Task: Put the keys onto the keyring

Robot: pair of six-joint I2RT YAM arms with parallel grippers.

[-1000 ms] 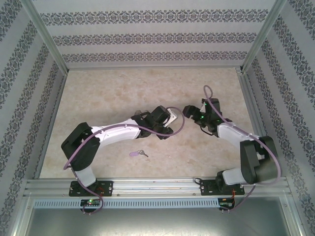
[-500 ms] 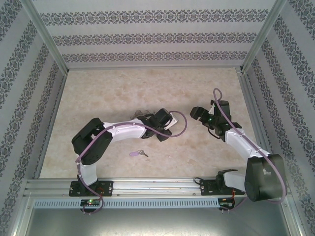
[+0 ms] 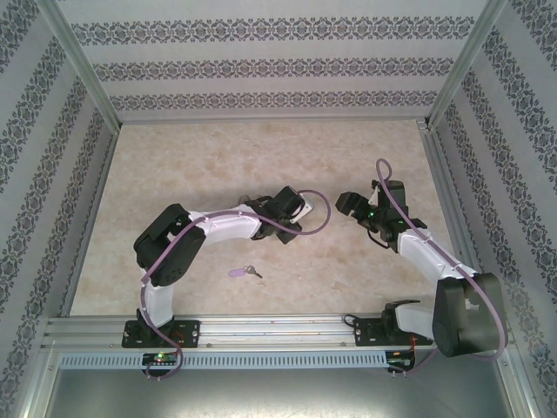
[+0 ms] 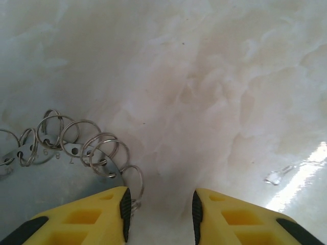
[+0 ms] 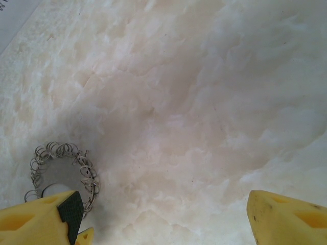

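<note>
Near the centre of the table (image 3: 174, 157), the keyring (image 4: 71, 148) lay just outside the half-open, empty left fingers (image 4: 92, 217); the right fingers (image 5: 288, 214) gaped wide, empty; the key (image 3: 244, 273) lay toward the near edge.

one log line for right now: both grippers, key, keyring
left gripper: open, beside keyring | right gripper: open, empty | key: loose on table

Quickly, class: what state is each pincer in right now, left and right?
Left pincer: open, holding nothing; the keyring lies just beside one finger.
Right pincer: wide open, holding nothing.
</note>
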